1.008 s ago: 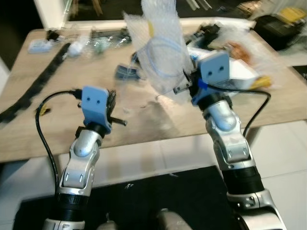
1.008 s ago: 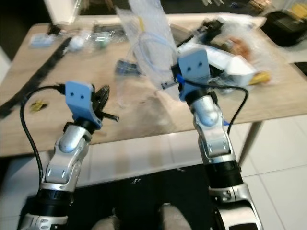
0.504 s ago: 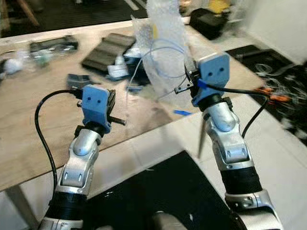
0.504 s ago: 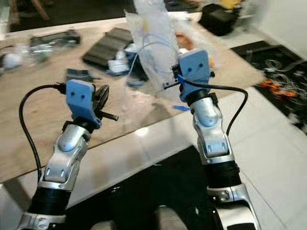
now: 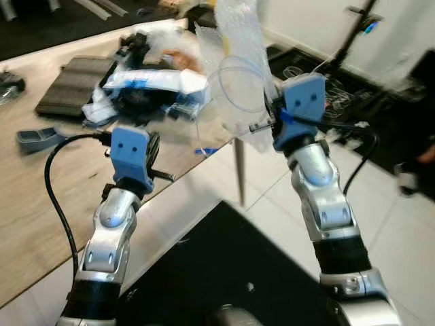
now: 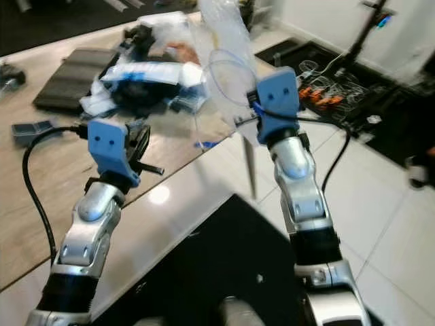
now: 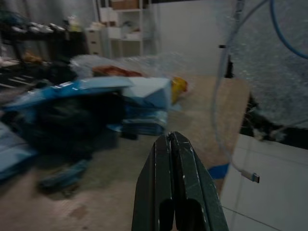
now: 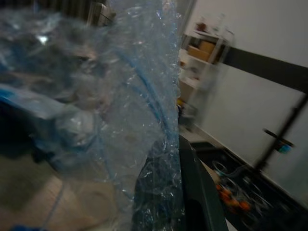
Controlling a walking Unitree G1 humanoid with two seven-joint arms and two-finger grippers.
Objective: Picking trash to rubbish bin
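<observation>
Table (image 5: 41, 204) near edge by left gripper (image 7: 172, 144) bare, free to pass. Far side blocked: dark flat case (image 5: 71, 85) and heap of blue/white bags (image 5: 146, 88) toward far right corner. Bubble wrap (image 5: 238, 75) w/ blue cable hangs from right gripper (image 5: 266, 117). Floor right of table: cables (image 6: 319, 92), stand (image 5: 353, 37).

Clutter (image 5: 146, 81) lies on the table (image 5: 41, 197), left of floor cables (image 6: 319, 92).
</observation>
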